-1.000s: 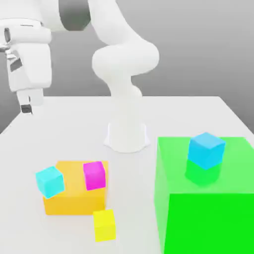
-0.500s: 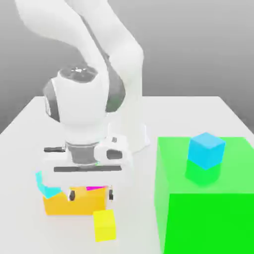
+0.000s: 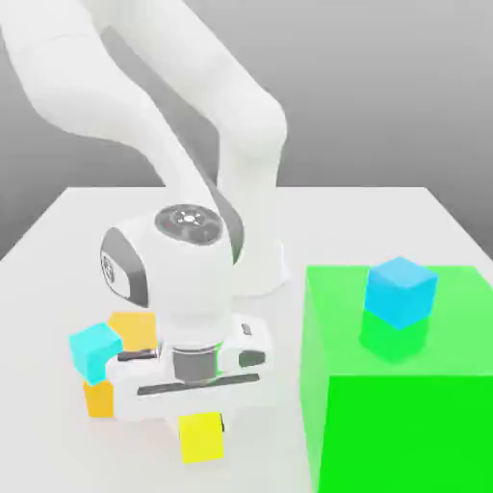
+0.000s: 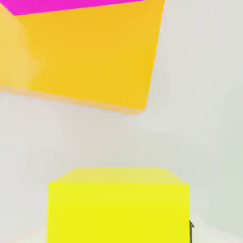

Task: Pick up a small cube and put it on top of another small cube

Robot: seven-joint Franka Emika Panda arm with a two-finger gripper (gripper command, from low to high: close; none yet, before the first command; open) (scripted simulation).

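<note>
The small yellow cube (image 3: 202, 438) (image 4: 118, 204) sits on the white table (image 3: 385, 221), near its front edge. My gripper (image 3: 201, 430) has come straight down over it, with a finger on either side, and is shut on it. In the hand view, a thin dark edge of one fingertip (image 4: 191, 231) shows beside the cube's face. A magenta small cube (image 4: 71, 4) rests on the large orange block (image 4: 90, 52) just behind. A cyan small cube (image 3: 95, 350) leans at the orange block's (image 3: 133, 330) corner on the exterior view's left.
A big green block (image 3: 404, 414) fills the exterior view's right front. On it a second cyan cube (image 3: 400, 289) sits on a small green cube (image 3: 393, 335). The arm's white base (image 3: 260, 270) stands mid-table behind my hand.
The hand has dropped from above the orange block and come forward to the yellow cube. Its fingers went from open to shut on the cube.
</note>
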